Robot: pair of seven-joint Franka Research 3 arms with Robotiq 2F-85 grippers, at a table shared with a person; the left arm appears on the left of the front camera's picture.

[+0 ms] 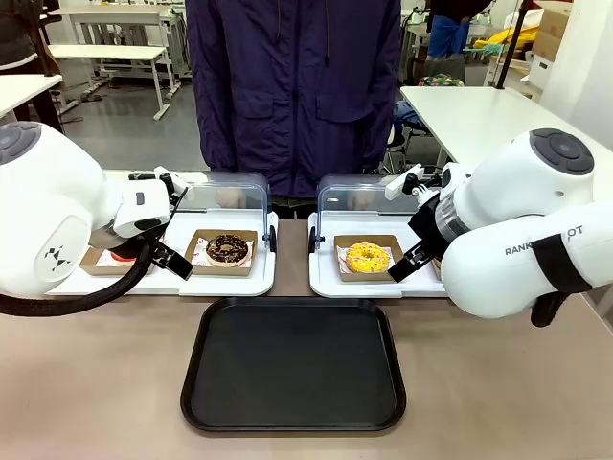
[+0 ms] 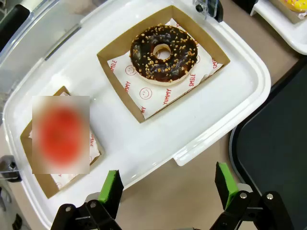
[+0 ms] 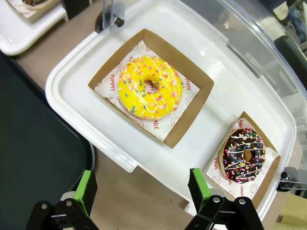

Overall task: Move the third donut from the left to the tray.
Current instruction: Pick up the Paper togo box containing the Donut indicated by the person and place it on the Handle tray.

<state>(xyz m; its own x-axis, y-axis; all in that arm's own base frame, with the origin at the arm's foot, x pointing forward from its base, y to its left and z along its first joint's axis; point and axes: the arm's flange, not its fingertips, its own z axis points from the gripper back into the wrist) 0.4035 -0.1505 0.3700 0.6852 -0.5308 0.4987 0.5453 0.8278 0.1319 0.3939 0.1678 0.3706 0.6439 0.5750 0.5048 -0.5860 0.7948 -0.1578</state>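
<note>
Ahead of the left gripper (image 2: 168, 178), a red thing (image 2: 60, 134) in a cardboard square (image 2: 45, 184) is blurred beyond telling. Beside its other finger the tray (image 2: 276, 143) runs off the edge. Ahead of the right gripper (image 3: 141, 179), 1 donut (image 3: 34, 3) is cropped.

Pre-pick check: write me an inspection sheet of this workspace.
Surface: brown table.
Job's things: yellow-iced sprinkled ring donut in brown cardboard square on right white plastic tray; large black rectangular plastic tray nearer, bare.
Clutter: chocolate nut-topped donut on left white tray; dark sprinkled donut beside yellow one; clear domed lids open.
End effectors: left end effector open, right end effector open.
Cables: black cable looping under left arm.
Surroundings: person in dark blue jacket opposite; white tables behind.
</note>
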